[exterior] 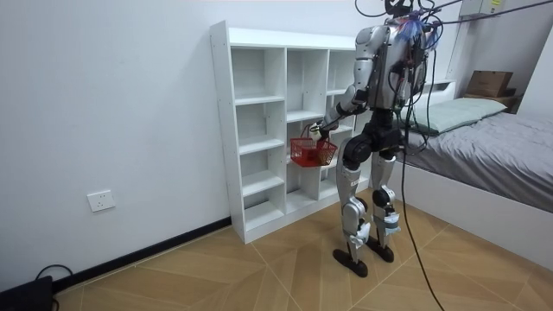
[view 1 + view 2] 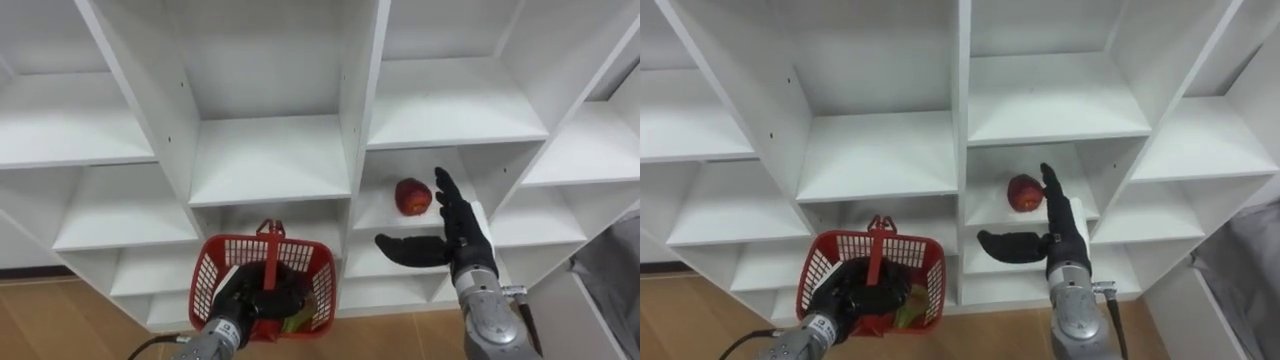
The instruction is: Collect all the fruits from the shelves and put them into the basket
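On the left, our left hand (image 2: pixel 250 300) is curled round the handle of the red basket (image 2: pixel 215 270) and holds it up in front of the closet (image 2: pixel 268 160). The basket's handle stands upright in the hand's grip. A green and yellow thing (image 2: pixel 298 320) lies in the basket to the right of the hand; we cannot tell what it is.

Further right, a red fruit (image 2: pixel 412 196) sits on a shelf just left of the fingers of our right hand (image 2: pixel 462 240). That hand is wide open, with its fingers straight and pointing past the fruit and its thumb spread far out to the left. It holds nothing.

We judge this to be the reach for the next fruit. Next we must move the open hand forward until the fruit lies between thumb and fingers, close around it, then carry it left and down to the basket.
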Robot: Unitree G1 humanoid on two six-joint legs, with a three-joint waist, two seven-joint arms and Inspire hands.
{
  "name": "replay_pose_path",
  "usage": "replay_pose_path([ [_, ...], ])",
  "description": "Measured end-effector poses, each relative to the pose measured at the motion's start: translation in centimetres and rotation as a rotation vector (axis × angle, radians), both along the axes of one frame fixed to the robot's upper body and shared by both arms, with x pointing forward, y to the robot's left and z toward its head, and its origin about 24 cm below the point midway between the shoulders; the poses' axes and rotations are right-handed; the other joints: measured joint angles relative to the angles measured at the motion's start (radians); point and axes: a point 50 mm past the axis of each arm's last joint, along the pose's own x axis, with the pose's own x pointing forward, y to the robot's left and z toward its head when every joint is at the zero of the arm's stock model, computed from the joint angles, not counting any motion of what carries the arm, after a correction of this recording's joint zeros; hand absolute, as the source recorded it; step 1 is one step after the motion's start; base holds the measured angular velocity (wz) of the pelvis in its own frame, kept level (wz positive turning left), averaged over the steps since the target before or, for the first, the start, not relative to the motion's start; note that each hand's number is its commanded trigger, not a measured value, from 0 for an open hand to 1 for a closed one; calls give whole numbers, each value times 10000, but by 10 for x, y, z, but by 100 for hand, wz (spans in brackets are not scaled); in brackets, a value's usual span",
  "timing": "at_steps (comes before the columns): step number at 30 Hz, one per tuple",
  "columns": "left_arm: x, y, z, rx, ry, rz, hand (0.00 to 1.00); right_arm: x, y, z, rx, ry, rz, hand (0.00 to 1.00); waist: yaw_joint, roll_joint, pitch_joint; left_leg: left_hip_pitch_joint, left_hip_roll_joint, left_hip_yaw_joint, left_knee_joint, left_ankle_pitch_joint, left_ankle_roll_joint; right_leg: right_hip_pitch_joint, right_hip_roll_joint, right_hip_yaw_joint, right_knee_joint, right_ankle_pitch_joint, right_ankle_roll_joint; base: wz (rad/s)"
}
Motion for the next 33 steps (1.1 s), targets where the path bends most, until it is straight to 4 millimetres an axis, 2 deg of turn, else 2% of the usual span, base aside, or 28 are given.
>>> replay_pose_path([
  [9, -9, 6, -4, 166, 236, 23, 100, -1, -5, -4, -152, 187, -319, 0, 15, -99, 0, -86, -5, -38, 58, 0, -2, -50, -10, -54, -12, 0, 0, 1],
  [13, -11, 10, -6, 202, 361, 77, 100, 1, -13, -8, -339, 421, -464, 0, 28, -156, -2, -304, -23, -122, 140, 2, 0, -186, -59, -254, 12, -2, 4, 10],
  [16, -15, 14, -12, 286, 657, 92, 100, 8, -29, -13, -457, 762, -1047, 0, -12, -201, -9, -546, -51, -282, 276, 3, 4, -261, -115, -538, 26, -4, 6, 19],
  [22, -18, 18, -16, 330, 920, -39, 100, 36, -47, 3, -710, 307, -1796, 0, 13, -224, -15, -1105, -58, -614, 519, 6, 8, -696, -140, -767, 229, -5, 4, 13],
  [25, -15, 21, -14, 423, 848, -109, 100, 56, -56, 13, -978, 166, -2072, 0, 59, -291, 16, -1346, -59, -662, 569, 58, 17, -935, -153, -808, 343, -6, 2, 9],
  [27, -15, 23, -14, 508, 885, -107, 100, 65, -60, 21, -1229, -39, -2162, 0, 76, -357, 35, -1669, -61, -798, 733, 66, 17, -1136, -179, -1014, 374, -6, 1, 18],
  [29, -17, 25, -16, 554, 966, -91, 100, 68, -63, 22, -1331, -23, -2234, 0, 78, -432, 76, -1822, -60, -881, 818, 70, 15, -1203, -177, -1091, 375, -6, 0, 16],
  [33, -19, 28, -18, 618, 1161, -154, 100, 70, -66, 22, -1363, 108, -2370, 0, 288, -514, 85, -2197, -70, -1045, 935, 74, 8, -1477, -180, -1241, 402, -4, -4, 13],
])
